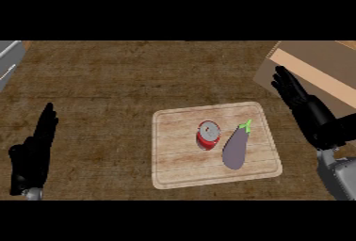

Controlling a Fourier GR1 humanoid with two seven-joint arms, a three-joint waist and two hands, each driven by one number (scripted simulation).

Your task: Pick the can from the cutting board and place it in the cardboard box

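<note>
A red can [208, 135] with a silver top stands near the middle of the light wooden cutting board [177, 162]. The cardboard box [327, 70] sits at the upper right, partly cut off by the view's edge. My right hand [306, 108] hovers to the right of the board, fingers straight and pointing toward the box's near corner, holding nothing. My left hand [33, 153] rests open at the lower left, fingers up, well apart from the board.
A purple eggplant [236, 147] with a green stem lies on the board just right of the can, between the can and my right hand. A grey appliance edge [8, 59] shows at the upper left. Dark wooden counter surrounds the board.
</note>
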